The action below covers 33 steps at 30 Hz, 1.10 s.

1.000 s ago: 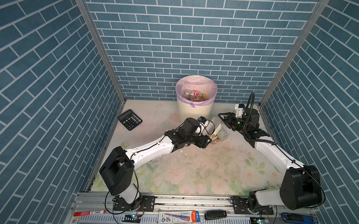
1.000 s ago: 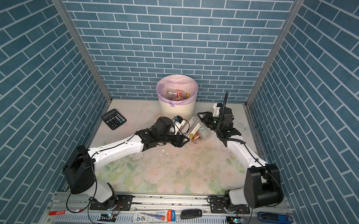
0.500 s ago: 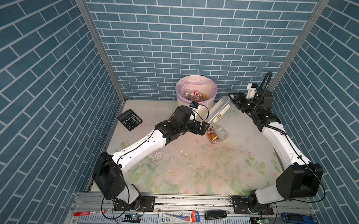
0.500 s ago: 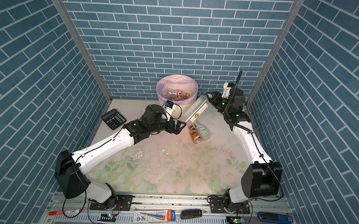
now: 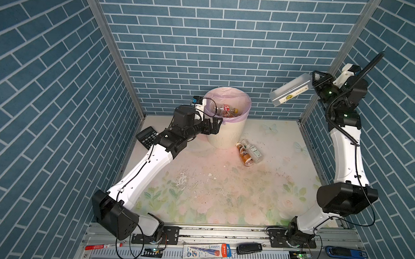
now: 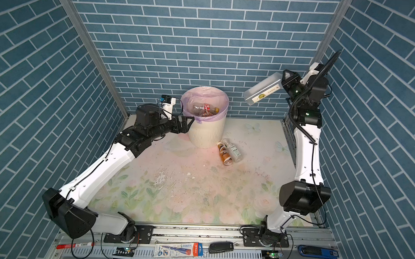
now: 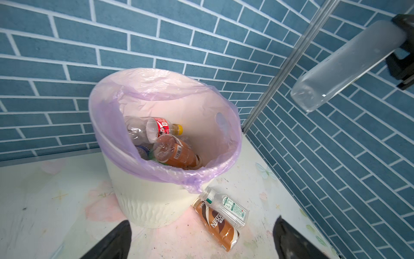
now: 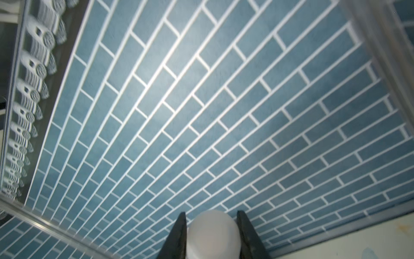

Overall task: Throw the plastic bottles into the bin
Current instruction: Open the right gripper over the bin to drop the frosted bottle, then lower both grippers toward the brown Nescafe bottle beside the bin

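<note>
1. The bin point(image 5: 225, 135) stands at the middle of the tabletop's back edge, with several bottles point(image 7: 170, 145) already inside it.
2. The right hand point(image 5: 315, 82) is clenched on the cap end of a frosted bottle point(image 5: 289, 89). It holds the bottle high above the back right corner of the tabletop, slanting down towards the bin but well off to the side of its mouth.
3. The left hand point(image 5: 215, 125) is spread wide and empty, just beside the bin's rim on the left.
4. A brown-labelled bottle point(image 5: 243, 155) and a clear bottle point(image 5: 252, 151) lie touching each other on the tabletop at the bin's foot.
5. The step in hand looks like carrying the frosted bottle to the bin.
6. Next, the right hand should probably swing across until the bottle's low end hangs over the mouth, then let go. The two bottles on the tabletop remain to be picked up.
</note>
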Available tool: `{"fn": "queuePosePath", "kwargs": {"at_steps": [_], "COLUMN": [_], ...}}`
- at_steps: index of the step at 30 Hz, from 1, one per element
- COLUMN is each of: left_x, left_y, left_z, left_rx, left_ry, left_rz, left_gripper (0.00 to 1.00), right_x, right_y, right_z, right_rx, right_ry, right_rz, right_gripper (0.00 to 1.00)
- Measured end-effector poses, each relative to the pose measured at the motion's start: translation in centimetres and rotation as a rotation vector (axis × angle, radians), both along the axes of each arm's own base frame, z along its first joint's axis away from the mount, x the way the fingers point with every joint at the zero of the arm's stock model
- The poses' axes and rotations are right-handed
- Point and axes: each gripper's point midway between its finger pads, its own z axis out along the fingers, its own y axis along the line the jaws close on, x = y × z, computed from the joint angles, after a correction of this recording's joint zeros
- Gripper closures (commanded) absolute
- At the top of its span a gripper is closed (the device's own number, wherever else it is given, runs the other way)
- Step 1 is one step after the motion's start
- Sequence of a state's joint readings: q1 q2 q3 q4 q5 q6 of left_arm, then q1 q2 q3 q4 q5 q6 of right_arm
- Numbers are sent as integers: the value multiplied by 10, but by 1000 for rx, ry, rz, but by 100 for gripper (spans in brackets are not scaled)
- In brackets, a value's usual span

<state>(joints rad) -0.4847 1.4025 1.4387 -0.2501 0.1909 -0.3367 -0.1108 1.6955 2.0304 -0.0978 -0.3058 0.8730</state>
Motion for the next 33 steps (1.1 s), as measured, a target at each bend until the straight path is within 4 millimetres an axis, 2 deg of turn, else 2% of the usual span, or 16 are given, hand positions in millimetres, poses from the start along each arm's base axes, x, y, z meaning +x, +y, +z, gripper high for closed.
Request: {"fn": "queuePosePath", "kwargs": {"at_steps": [2, 4, 6, 9, 10, 11, 12, 14, 16, 17, 19, 22, 24, 29, 31, 33], "left_x": [3, 4, 4, 5, 5, 6, 6, 6, 6, 6, 6, 6, 6, 6, 6, 5], "left_y": [4, 6, 7, 7, 8, 8, 9, 10, 10, 11, 11, 12, 12, 10, 9, 9], "left_z": [0, -2, -5, -11, -13, -15, -17, -21, -25, -28, -34, -39, -41, -38, -39, -41], "left_rx": [-9, -14, -17, -21, -23, -24, -25, -25, -23, -21, -18, -20, -26, -47, -53, -56], "left_ry": [4, 9, 17, 32, 36, 41, 45, 55, 64, 70, 82, 97, 102, 101, 104, 110], "left_rz": [7, 9, 7, 4, 5, 6, 5, 3, 3, 3, 4, 4, 5, -1, -1, -1], "left_gripper": [1, 1, 1, 1, 1, 1, 1, 1, 1, 1, 1, 1, 1, 1, 1, 1], "right_x": [6, 17, 31, 57, 65, 73, 80, 91, 92, 90, 88, 79, 70, 35, 22, 14], "right_y": [2, 15, 37, 94, 116, 142, 165, 209, 243, 254, 259, 245, 234, 206, 202, 198], "right_z": [14, 18, 12, -18, -32, -47, -60, -93, -123, -136, -148, -138, -120, -54, -37, -30], "right_rx": [11, 12, 13, 14, 12, 8, 4, -16, -39, -44, -61, -70, -73, -85, -93, -98], "right_ry": [-33, -47, -39, 22, 53, 85, 110, 177, 240, 278, 312, 309, 282, 150, 113, 95], "right_rz": [-1, 19, 58, 158, 197, 244, 285, 364, 430, 450, 464, 444, 428, 394, 390, 387], "right_gripper": [94, 94, 93, 85, 71, 53, 40, 22, 10, 3, 1, 1, 1, 1, 1, 1]}}
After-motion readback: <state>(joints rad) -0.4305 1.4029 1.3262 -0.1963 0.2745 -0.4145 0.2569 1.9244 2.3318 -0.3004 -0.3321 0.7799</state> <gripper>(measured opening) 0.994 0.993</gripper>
